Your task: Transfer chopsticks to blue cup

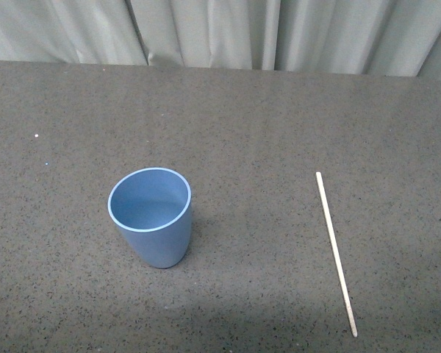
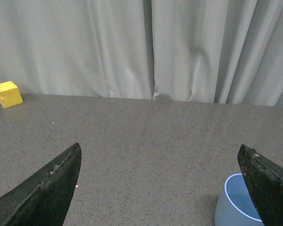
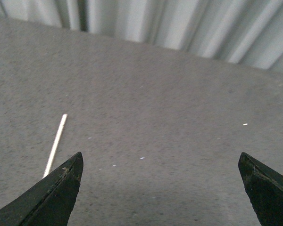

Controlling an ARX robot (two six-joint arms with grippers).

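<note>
On the table [image 1: 264, 118], the blue cup [image 1: 151, 220] is seen upright, the chopsticks [image 1: 336, 252] are laid flat at its three o'clock, and the left end effector [image 2: 159, 147] and right end effector [image 3: 160, 155] are spread open.

I log the blue cup [image 1: 150, 218] as the one upright obstacle in the front view, mouth open upward, with bare grey table [image 1: 250, 118] all round it. The chopstick [image 1: 336, 252] lies flat well to its right, open surface on both sides. A curtain [image 1: 279, 33] closes the far edge. A yellow block [image 2: 7, 93] sits by it, well apart from the cup.
</note>
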